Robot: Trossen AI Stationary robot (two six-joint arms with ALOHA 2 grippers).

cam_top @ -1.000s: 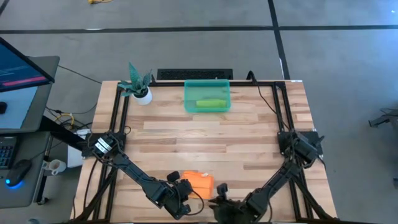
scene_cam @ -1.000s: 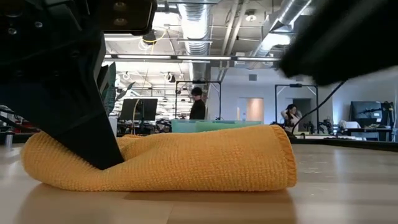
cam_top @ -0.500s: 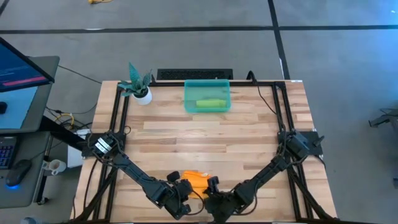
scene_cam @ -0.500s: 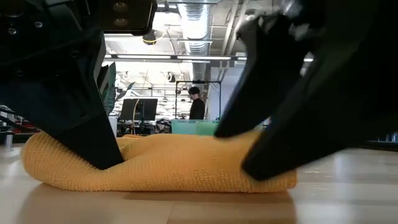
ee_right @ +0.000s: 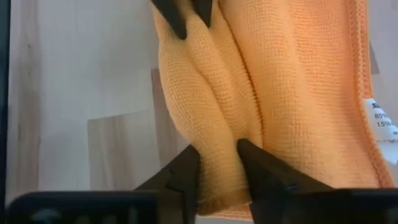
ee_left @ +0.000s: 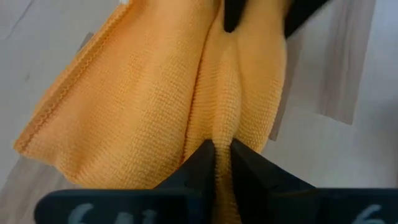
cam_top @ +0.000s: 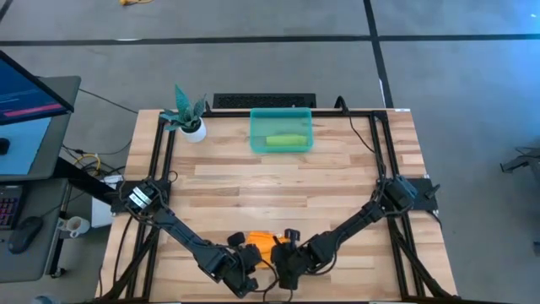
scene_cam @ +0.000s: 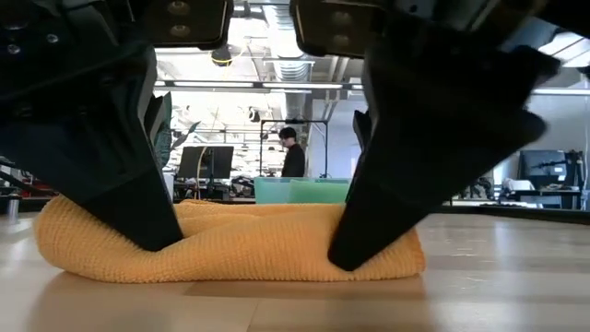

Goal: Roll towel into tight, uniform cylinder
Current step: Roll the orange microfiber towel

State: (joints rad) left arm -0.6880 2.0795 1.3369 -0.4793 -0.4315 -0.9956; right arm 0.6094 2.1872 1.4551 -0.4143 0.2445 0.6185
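Note:
An orange towel (cam_top: 263,242) lies near the table's near edge as a loose, partly rolled bundle, resting along its length on the wood (scene_cam: 249,249). My left gripper (cam_top: 251,255) is shut on the towel's left end (ee_left: 217,155). My right gripper (cam_top: 283,253) is closing on its right end (ee_right: 219,158). Each wrist view shows the other gripper's fingers at the far end of the roll. A white label (ee_right: 382,121) shows at one edge of the towel. My left gripper pinches a raised fold of the towel (ee_left: 219,134) between its two fingers, near the towel's left end. The fingers (scene_cam: 152,231) come from above, slanting down, and lie across the roll. The towel stays on the table. My right gripper is closing on the rolled fold (ee_right: 217,134) between its two fingers, near the towel's right end. The fingers (scene_cam: 355,244) come from above, slanting down, across the roll. Several layers sit between them. The towel rests on the table.
A teal bin (cam_top: 281,130) holding a green thing stands at the table's far middle. A small potted plant (cam_top: 187,114) stands at the far left. Black frame rails (cam_top: 384,160) run along both sides. Bare wood lies between bin and towel. A person (scene_cam: 293,152) stands in the room behind.
My right gripper has moved toward the table's left and far side, from beside the towel onto its right end, and has come down on it. The towel's right end has drawn in a little toward the left. The left end stays where it was.

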